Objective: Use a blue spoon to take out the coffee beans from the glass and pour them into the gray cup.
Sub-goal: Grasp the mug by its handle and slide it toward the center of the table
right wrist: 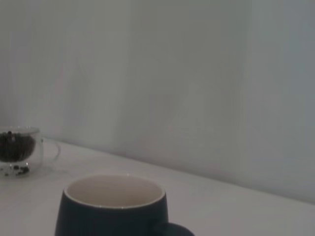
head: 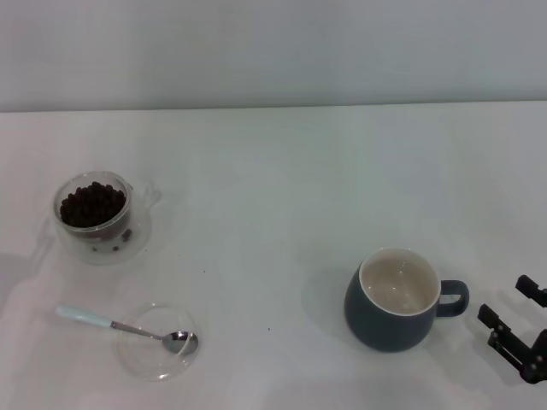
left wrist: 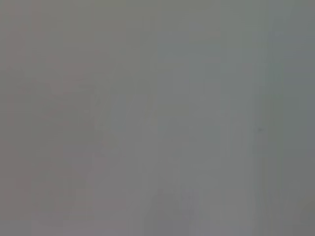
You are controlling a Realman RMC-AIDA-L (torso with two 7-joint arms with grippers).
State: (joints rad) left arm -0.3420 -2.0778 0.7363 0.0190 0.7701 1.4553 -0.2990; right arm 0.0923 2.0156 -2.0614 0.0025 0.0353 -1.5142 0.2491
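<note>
In the head view, the white worktop (head: 282, 188) carried all the things. Near its left edge stood the small clear glass with a side handle (head: 96, 219), filled with the dark brown coffee beans (head: 91, 204); a few beans lay lower, at the bottom of the glass. Toward the front left corner lay the flat clear round glass dish (head: 156, 342), and the blue spoon with a pale light-blue handle and a silver bowl (head: 128, 328) rested across it, its bowl inside the dish and its handle reaching out over the rim toward the left edge. Toward the front right stood the dark blue-gray rounded ceramic mug, the gray cup (head: 395, 299), upright, its cream-white inside empty and its loop handle turned toward the right edge. Just beside that handle, at the front right corner, the black right gripper (head: 513, 320) was low over the worktop, its fingers spread apart and holding nothing. The left wrist view showed only a plain gray surface, and the left gripper was in no view. In the right wrist view, the gray cup (right wrist: 113, 209) was close, and the glass (right wrist: 18, 150) with beans (right wrist: 15, 146) stood well apart behind it.
</note>
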